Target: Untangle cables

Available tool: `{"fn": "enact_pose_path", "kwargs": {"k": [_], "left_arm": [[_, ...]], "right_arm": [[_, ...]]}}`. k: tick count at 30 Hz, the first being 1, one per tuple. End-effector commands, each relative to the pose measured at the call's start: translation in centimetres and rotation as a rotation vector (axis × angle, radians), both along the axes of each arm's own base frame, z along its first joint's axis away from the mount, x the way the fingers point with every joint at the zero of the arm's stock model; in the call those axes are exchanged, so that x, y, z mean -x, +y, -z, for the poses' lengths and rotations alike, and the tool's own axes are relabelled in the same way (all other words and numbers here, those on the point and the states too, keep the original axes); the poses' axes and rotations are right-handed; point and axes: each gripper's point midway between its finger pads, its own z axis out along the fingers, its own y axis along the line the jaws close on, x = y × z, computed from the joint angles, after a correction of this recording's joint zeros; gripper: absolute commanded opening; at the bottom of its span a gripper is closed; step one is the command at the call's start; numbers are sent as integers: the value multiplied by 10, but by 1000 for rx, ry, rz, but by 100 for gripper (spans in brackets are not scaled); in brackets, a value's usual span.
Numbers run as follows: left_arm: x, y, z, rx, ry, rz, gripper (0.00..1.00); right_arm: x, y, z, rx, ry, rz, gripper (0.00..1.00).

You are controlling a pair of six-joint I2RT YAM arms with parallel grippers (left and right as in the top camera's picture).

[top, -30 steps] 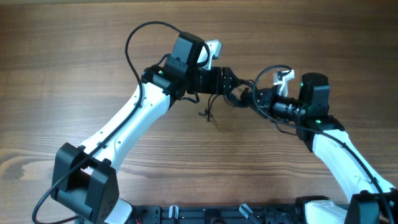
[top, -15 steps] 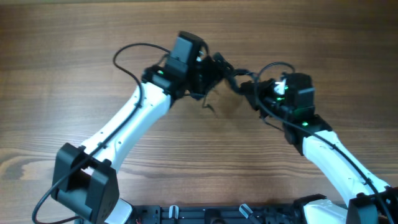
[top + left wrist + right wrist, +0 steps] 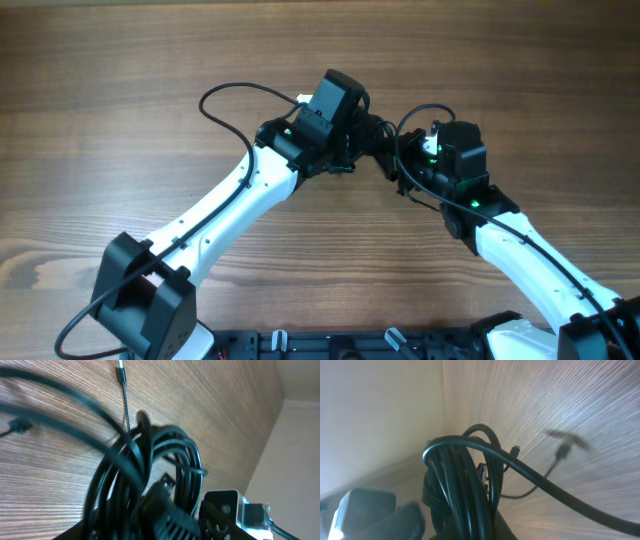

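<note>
Both arms have closed in since a second ago. The left end effector, which then reached in from farther left, has swung right. The right end effector has pushed up and left to meet it. The cord end that then dangled well below the left end effector now shows only as a short dark stub tucked under its wrist.

The left arm stretches diagonally from the near-left corner, its elbow sharply bent. The right arm rises from the near right with its wrist bent toward its partner. The cables sit bunched between the two end effectors and appear to touch both.

From overhead the bundle is only a dark knot and both sets of jaws are hidden. The left end effector is about half open and closing, the right nearly shut, but just what each has hold of cannot be told.

The left wrist camera adds detail. The cables form a coil of several loops close to the lens, with the counter behind. One thin cord runs away from the end effector to a metal-tipped plug.

The right wrist camera shows the cables from the other side, with one strand sweeping off to the right. Two small plug ends lie beyond the coil, the farther one blurred.
</note>
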Motion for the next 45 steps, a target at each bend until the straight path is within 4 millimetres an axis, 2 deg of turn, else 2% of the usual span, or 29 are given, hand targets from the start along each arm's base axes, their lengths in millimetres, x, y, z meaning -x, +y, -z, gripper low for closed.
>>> {"fn": "enact_pose_path", "kwargs": {"k": [1, 2, 5, 8, 9, 11, 13, 16, 18, 19, 23, 26, 28, 29, 31, 33, 36, 40, 43, 45], "left_arm": [[-6, 5, -15, -15, -49, -43, 41], [-7, 9, -13, -31, -51, -54, 29], [-14, 30, -6, -102, -51, -119, 4], [-20, 51, 0, -133, -24, -159, 4], [-24, 58, 1, -146, -27, -158, 4], [-32, 70, 1, -187, -71, -97, 4], [-37, 79, 0, -216, -115, 12, 4], [-36, 77, -4, -200, -182, 215, 4], [-30, 70, -10, -147, -242, 376, 4], [-24, 60, -20, -77, -303, 500, 4], [-16, 43, -38, 16, -436, 676, 4], [-20, 40, -42, 19, -469, 672, 4], [-24, 40, -46, 33, -468, 645, 4], [-27, 41, -47, 43, -463, 623, 4], [-31, 45, -48, 41, -463, 609, 4], [-34, 51, -48, 45, -449, 581, 4], [-39, 59, -47, 57, -417, 531, 4], [-41, 61, -47, 73, -389, 498, 4], [-40, 61, -47, 89, -360, 469, 4], [-40, 61, -47, 93, -354, 464, 4]], "right_arm": [[7, 10, -4, -44, 16, -52, 4], [7, 10, -4, -44, 16, -52, 4], [5, 5, -3, 24, -56, -87, 4], [1, -3, -2, 113, -156, -126, 7], [1, -5, -3, 155, -217, -166, 20], [3, -9, -7, 203, -328, -263, 54], [9, -16, -15, 204, -436, -367, 76], [12, -33, -25, 222, -591, -455, 79], [17, -44, -33, 231, -707, -511, 82], [20, -48, -37, 248, -782, -544, 82], [26, -44, -39, 261, -858, -595, 79], [29, -34, -34, 313, -911, -641, 77], [23, -36, -14, 400, -822, -611, 76], [16, -43, 5, 489, -724, -567, 77], [7, -62, 30, 574, -523, -451, 76], [5, -76, 43, 567, -360, -339, 76], [7, -82, 51, 434, -132, -170, 77], [31, -82, 71, 178, 297, 61, 77], [41, -67, 76, 48, 441, 133, 79], [41, -51, 73, -3, 460, 139, 83]]}}
